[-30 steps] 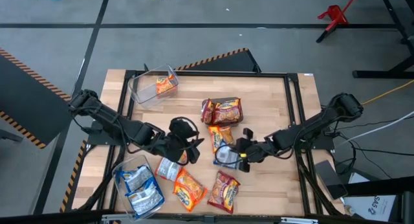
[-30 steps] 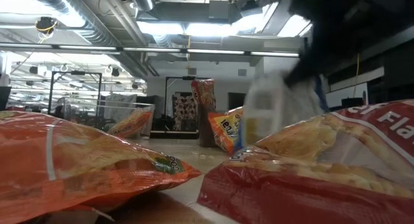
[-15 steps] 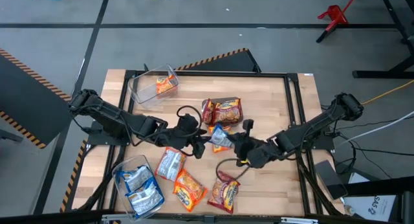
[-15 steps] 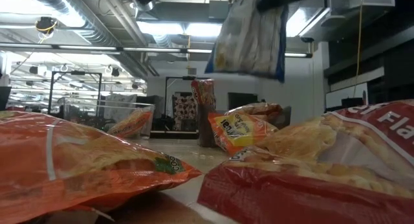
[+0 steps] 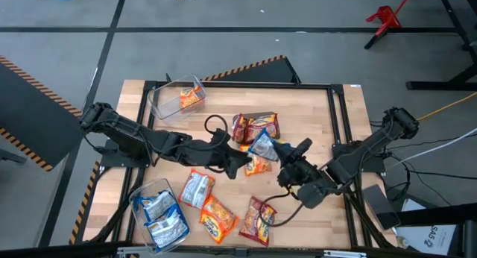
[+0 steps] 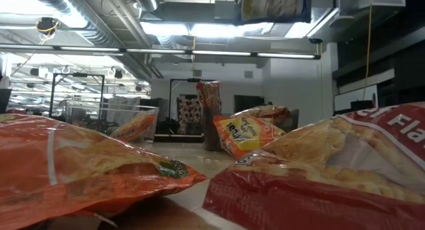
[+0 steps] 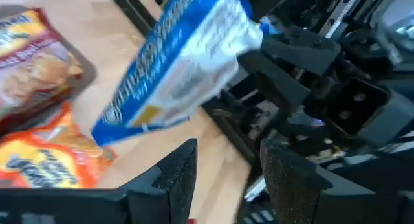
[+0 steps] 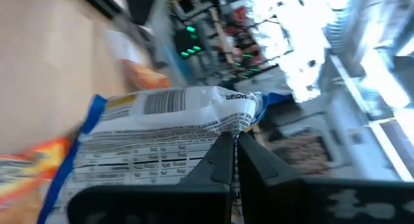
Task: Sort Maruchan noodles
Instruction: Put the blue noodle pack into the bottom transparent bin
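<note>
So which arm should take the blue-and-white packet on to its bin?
Probably the left. The right gripper holds the blue-and-white packet, but the bin with blue packets sits on the left side, and the open left gripper is right beside the packet.

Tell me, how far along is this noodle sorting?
Early. Done: one orange packet in the far bin, two blue packets in the near bin. In hand: the right tool holds a blue packet aloft, with the left tool open beside it. Left: several loose packets.

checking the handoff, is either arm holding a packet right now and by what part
The right end effector pinches the blue-and-white noodle packet by one crimped end. The left end effector is open beside it, holding nothing.
</note>
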Controlling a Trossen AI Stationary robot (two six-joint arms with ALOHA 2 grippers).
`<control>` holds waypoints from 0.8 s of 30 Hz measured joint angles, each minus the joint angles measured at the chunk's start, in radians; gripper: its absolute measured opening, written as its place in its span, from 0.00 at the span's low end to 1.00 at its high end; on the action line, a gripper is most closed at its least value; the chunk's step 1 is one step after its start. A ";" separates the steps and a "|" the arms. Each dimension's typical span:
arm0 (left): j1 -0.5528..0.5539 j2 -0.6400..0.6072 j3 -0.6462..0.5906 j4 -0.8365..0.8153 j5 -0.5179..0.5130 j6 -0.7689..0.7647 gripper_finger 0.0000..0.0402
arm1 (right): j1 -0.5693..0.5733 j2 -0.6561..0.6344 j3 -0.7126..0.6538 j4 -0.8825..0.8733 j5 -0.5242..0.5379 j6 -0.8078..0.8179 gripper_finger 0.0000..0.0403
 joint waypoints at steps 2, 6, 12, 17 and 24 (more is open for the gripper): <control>0.000 0.000 0.000 0.036 0.002 -0.001 0.41 | -0.003 0.000 0.018 0.001 0.026 -0.042 0.00; 0.000 0.000 0.000 0.054 -0.016 0.053 0.40 | -0.004 0.000 0.044 0.000 0.036 -0.068 0.00; 0.016 -0.001 0.000 -0.057 -0.059 0.215 0.40 | -0.002 0.000 0.082 -0.010 0.002 -0.071 0.00; 0.031 0.000 0.000 -0.116 -0.076 0.369 0.40 | -0.002 0.000 0.115 -0.008 -0.049 -0.070 0.00; 0.056 0.000 0.000 -0.095 0.019 0.511 0.40 | -0.003 -0.001 0.122 0.025 -0.121 -0.063 0.00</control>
